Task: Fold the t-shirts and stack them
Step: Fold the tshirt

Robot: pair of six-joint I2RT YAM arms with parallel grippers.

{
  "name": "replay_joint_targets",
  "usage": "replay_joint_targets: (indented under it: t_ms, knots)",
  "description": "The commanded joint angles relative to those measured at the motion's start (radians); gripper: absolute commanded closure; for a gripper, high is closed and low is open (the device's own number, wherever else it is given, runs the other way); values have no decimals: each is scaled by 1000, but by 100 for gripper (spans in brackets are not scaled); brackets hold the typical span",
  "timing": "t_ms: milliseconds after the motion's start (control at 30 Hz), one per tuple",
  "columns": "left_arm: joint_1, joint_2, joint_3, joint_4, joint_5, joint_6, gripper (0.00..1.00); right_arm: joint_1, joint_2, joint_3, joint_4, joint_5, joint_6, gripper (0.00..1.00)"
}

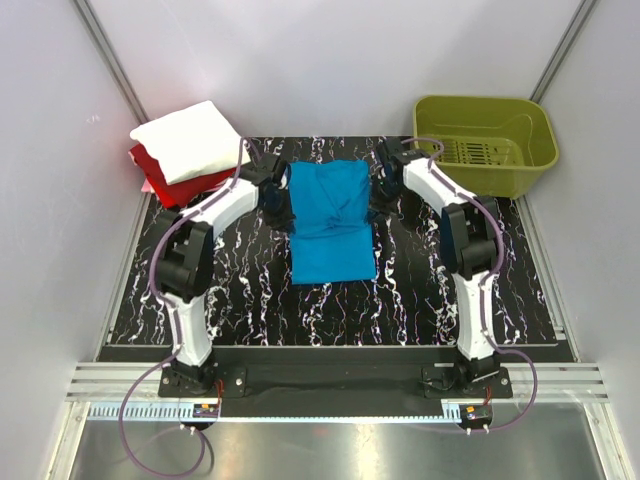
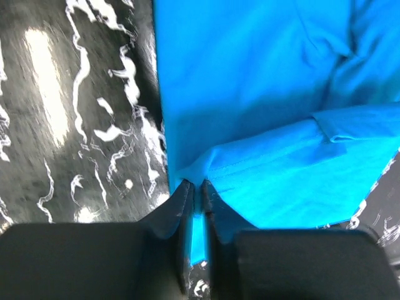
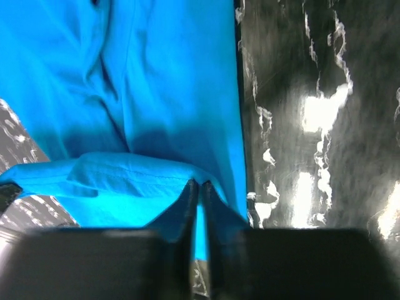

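Pinching blue shirt (image 1: 330, 225) | left tool (image 2: 195, 185), right tool (image 3: 199, 184) | 1 white (image 1: 190, 140), probably 1 red (image 1: 163, 181)

**Pale booth, black marbled tabletop**

The work surface is a glossy black mat (image 1: 250, 300) veined with white like marble. It lies flat between plain grey-white walls (image 1: 330, 70) on the left, back and right. Slim metal struts (image 1: 110, 65) rise along the two rear corners. An olive-green plastic basket (image 1: 500, 180) with a slotted floor stands at the mat's far right corner. Along the near edge runs a ribbed aluminium rail (image 1: 110, 382), with a brushed steel sheet (image 1: 330, 450) nearer still. The light is even and diffuse and the shadows are soft; in the wrist views, bright glare patches (image 3: 322, 112) sit on the mat
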Motion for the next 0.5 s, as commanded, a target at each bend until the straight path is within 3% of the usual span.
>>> replay_joint_targets:
  t_ms: [0, 67, 100, 133, 200, 267, 367, 467]
  knots:
    - [40, 69, 100, -13, 37, 28, 79, -23, 79, 140, -43, -26, -18, 76]
    - [67, 109, 206, -57, 53, 38, 72, -45, 145, 265, -68, -39, -13, 57]
    - [76, 153, 252, -79, 64, 38, 52, -51, 171, 320, -109, -38, -10, 55]
    - [95, 176, 301, -100, 78, 48, 42, -59, 198, 450, -140, -36, -2, 52]
    - [110, 251, 498, -189, 107, 57, 29, -75, 258, 581, -228, -33, 8, 47]
    - [122, 287, 684, -279, 126, 70, 24, -82, 265, 706, -270, -33, 25, 45]
    - [122, 258, 715, -268, 150, 82, 19, -82, 145, 590, -244, -32, 27, 44]
    - [121, 132, 518, -177, 164, 73, 18, -82, -47, 254, -103, -45, 24, 44]
